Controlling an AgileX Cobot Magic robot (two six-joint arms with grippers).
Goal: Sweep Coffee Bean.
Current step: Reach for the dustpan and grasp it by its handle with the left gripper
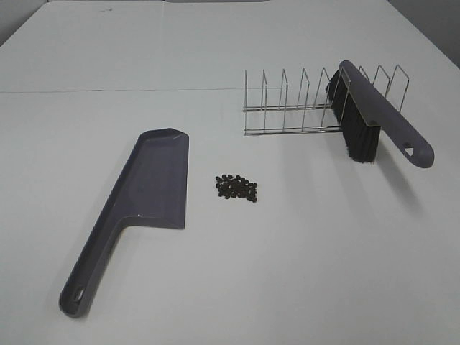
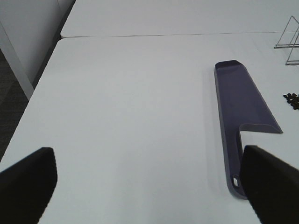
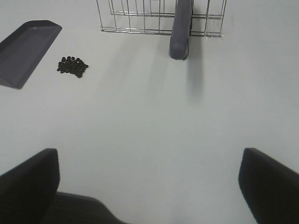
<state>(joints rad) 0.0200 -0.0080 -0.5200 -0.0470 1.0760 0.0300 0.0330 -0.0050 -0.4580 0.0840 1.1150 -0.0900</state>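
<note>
A small pile of dark coffee beans (image 1: 236, 187) lies on the white table (image 1: 287, 273) in the middle. A grey dustpan (image 1: 147, 194) lies flat to their left, its handle toward the near edge. A grey brush (image 1: 374, 115) with black bristles leans in a wire rack (image 1: 302, 100) at the back right. No gripper shows in the exterior view. In the left wrist view my left gripper (image 2: 149, 186) is open and empty, near the dustpan (image 2: 240, 98) handle; the beans (image 2: 292, 100) sit at that view's edge. In the right wrist view my right gripper (image 3: 149, 182) is open and empty, well back from the beans (image 3: 72, 66) and the brush (image 3: 181, 28).
The wire rack (image 3: 140, 14) has several upright dividers. A seam (image 1: 115, 90) joins a second table behind. The table's left edge (image 2: 32, 98) drops to a dark floor.
</note>
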